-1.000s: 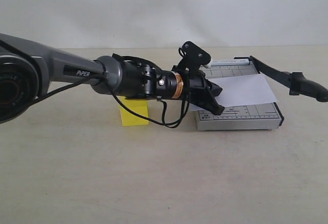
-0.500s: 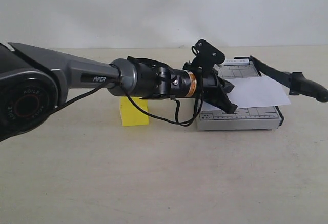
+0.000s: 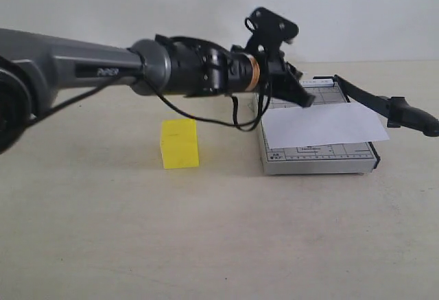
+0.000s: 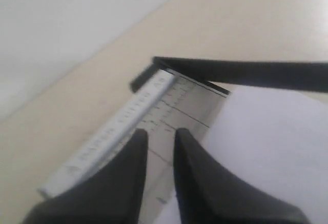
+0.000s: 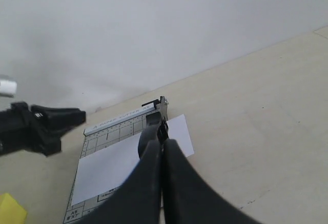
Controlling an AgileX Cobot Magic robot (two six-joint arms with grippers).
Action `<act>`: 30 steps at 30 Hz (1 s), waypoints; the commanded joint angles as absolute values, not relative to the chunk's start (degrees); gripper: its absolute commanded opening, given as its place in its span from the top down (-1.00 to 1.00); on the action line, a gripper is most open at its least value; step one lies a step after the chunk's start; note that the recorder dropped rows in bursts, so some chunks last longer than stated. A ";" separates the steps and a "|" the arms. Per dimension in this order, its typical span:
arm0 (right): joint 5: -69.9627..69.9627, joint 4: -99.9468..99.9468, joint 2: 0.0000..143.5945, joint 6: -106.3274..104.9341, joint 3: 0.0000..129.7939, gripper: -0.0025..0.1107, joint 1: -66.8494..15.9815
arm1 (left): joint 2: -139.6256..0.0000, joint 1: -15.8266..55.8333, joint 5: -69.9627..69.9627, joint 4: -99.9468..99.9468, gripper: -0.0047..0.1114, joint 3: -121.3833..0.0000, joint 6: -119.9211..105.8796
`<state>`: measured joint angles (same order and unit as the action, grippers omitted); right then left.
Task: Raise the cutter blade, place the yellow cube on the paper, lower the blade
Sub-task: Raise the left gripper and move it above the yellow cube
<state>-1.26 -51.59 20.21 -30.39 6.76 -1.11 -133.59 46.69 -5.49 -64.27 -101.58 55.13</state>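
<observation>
The yellow cube [image 3: 180, 143] stands on the table, to the left of the grey trimmer [image 3: 319, 157]. The white paper [image 3: 322, 125] lies on the trimmer board, its right corner past the edge. The cutter blade [image 3: 381, 101] is raised at the right, handle end out over the table. My left gripper [image 3: 305, 99] hovers over the trimmer's left part; in the left wrist view its tips [image 4: 160, 131] stand slightly open with nothing between them, above the board [image 4: 177, 106] beside the paper [image 4: 271, 147]. My right gripper [image 5: 163, 143] is shut and empty, off to the right of the blade's handle [image 5: 149, 138].
The table [image 3: 219, 231] is a plain beige surface with a pale wall behind. The left arm [image 3: 103, 70] stretches across above the cube. The right wrist view shows the left gripper's camera mount [image 5: 41, 124] and a corner of the cube [image 5: 10, 208].
My left gripper slid the paper to the right on the board, then rose off it and its fingers parted a little. The cube, earlier half hidden by the arm, now shows fully.
</observation>
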 commanded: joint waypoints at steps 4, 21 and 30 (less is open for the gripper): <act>-1.50 -51.61 20.04 -30.35 6.67 0.96 -1.16 | -119.11 46.90 25.85 -51.15 0.11 -98.39 52.19; -1.50 -51.61 20.04 -23.34 6.67 0.96 -1.16 | -113.50 43.88 60.94 -24.15 0.10 -95.21 40.58; -0.48 -51.61 20.04 -22.66 6.67 0.96 -1.16 | -113.50 43.62 65.79 -18.61 0.10 -95.21 43.23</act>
<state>-1.14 -51.62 20.21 -22.89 6.76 -1.11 -113.50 43.68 65.23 -21.14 -95.50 42.86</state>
